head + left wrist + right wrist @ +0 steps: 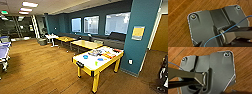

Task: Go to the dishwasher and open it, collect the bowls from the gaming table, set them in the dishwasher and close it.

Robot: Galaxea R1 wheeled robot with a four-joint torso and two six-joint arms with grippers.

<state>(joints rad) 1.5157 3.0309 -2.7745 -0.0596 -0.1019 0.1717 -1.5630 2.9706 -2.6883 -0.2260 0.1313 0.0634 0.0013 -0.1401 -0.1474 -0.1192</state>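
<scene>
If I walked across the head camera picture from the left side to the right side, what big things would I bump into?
The blue table at the left edge → the small white table far back → the gaming table with the yellow edge, with bowls on top → the teal pillar → a brown door.

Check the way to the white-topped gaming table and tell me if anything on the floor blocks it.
Nothing visible does. In the head view, bare wooden floor runs up to the gaming table, which stands beside the teal pillar. Blue bowls sit on its white top among other items. The yellow-topped tables stand behind it, off the approach.
</scene>
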